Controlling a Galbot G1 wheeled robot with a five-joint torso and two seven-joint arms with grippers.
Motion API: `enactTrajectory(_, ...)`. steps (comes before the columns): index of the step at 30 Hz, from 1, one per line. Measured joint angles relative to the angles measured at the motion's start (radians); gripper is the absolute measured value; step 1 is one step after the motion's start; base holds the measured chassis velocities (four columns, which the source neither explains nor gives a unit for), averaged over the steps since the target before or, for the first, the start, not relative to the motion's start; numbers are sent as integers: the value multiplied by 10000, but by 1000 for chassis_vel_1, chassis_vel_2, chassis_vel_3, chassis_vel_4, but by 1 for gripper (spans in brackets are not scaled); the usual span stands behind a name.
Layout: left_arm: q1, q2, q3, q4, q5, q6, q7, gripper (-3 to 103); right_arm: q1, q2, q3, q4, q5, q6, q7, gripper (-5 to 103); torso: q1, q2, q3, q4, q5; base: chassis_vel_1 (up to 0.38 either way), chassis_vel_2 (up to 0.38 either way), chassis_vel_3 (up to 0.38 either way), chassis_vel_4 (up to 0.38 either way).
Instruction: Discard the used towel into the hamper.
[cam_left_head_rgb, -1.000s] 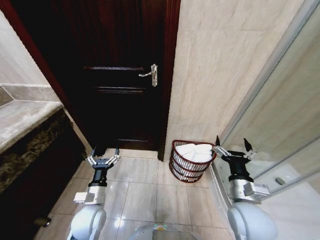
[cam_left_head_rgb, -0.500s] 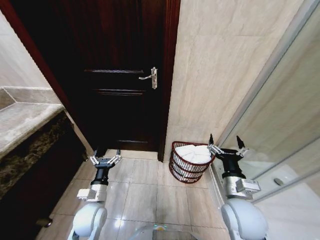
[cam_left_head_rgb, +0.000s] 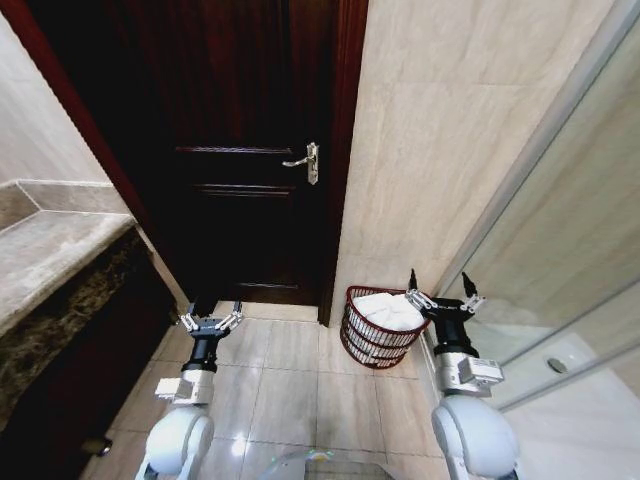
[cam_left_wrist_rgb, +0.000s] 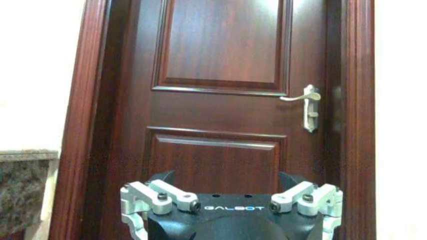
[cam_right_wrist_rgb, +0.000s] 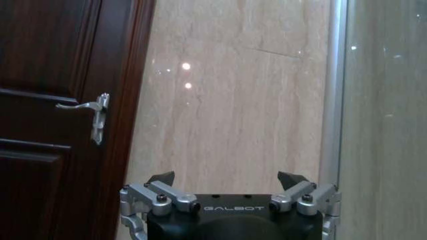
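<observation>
- The hamper (cam_left_head_rgb: 381, 327) stands on the floor tiles (cam_left_head_rgb: 290, 385) by the wall, right of the dark door (cam_left_head_rgb: 250, 150), with white towels (cam_left_head_rgb: 388, 311) inside.
- Right gripper (cam_left_head_rgb: 439, 288) hangs just beside its rim, jaws open, empty.
- Left gripper (cam_left_head_rgb: 209, 317) is low before the door, jaws open.

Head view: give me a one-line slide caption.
White towel lies in the wicker hamper beside the dark door; open left gripper and open right gripper hold nothing.
</observation>
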Motion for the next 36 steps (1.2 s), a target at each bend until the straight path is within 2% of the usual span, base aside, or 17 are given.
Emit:
enactTrajectory(9, -25, 71, -52, 54, -140, -32, 0, 100, -80, 1, 10, 99, -48, -6, -9, 100, 160, 368, 209, -1, 1, 16, 17, -12, -15)
enactTrajectory(16, -36, -27, -23, 101, -119, -36, -3, 100, -192, -34, 91, 62, 129, 439, -297, 100, 238, 547, 312, -1, 0, 0, 0, 0, 0)
enactTrajectory(20, -54, -170, -13, 127, -75, -34, -3, 100, -326, -190, 220, 83, 649, 590, -299, 100, 316, 720, 407, -1, 1, 0, 0, 0, 0)
enactTrajectory(23, -69, -326, -17, 149, 51, -36, -15, 100, -423, -557, 653, 265, 1619, 492, -183, 100, 397, 912, 513, -1, 2, 0, 0, 0, 0)
enactTrajectory(30, -84, -546, -11, 110, 322, -45, -41, 100, -724, -961, 1502, 491, 2645, 462, -191, 100, 546, 1235, 685, -1, 3, 0, 0, 0, 0)
enactTrajectory(36, -229, -598, 22, 176, 484, -23, -37, 100, -711, -1302, 1925, 496, 3131, 234, -186, 100, 643, 1465, 819, 0, 3, 0, 0, 0, 0)
